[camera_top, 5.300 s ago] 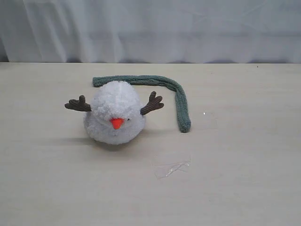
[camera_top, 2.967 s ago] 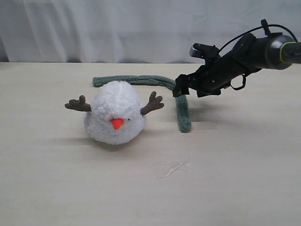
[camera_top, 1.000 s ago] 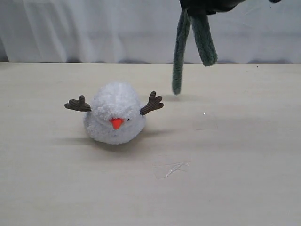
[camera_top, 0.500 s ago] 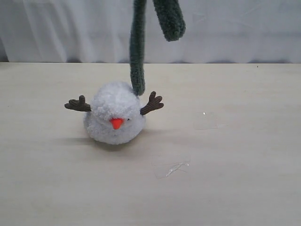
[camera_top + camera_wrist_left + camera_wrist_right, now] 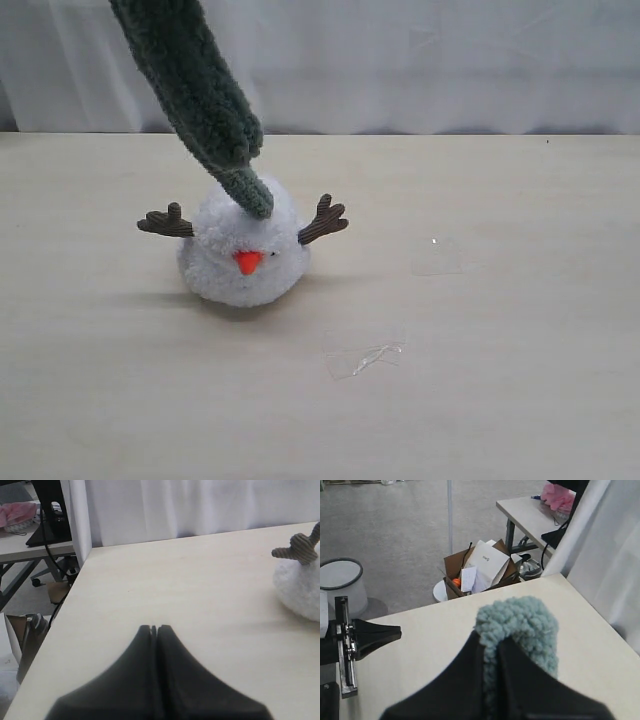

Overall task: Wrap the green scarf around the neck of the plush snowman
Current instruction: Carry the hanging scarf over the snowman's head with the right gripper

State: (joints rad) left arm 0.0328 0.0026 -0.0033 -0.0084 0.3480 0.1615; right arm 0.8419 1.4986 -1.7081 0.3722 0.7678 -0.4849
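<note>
Green scarf (image 5: 195,85): hung slanting down from the top left of the exterior view, doubled into two lengths side by side, one shorter. Clear of the worktop (image 5: 500,300). Longer tip sat over the top of the snowman's head; contact could not be told. Not wrapped around the toy.
Plush snowman (image 5: 245,262): sat upright on the worktop, left of centre, orange nose (image 5: 248,261) towards the camera, brown twig arms (image 5: 165,221) out to both sides.
Plastic scrap (image 5: 365,357): clear crumpled bit, lay flat on the worktop, right of the snowman and nearer the camera, well apart from it.
Backdrop: white curtain (image 5: 450,60) ran along the far edge of the worktop.
Left end effector (image 5: 154,630): fingers pressed together, nothing between them, low over bare worktop. One twig arm and part of the white body showed at the edge of its wrist view.
Right end effector (image 5: 491,642): pinched a fold of the scarf, a knit loop bulging past the fingertips. Out of frame in the exterior view.
</note>
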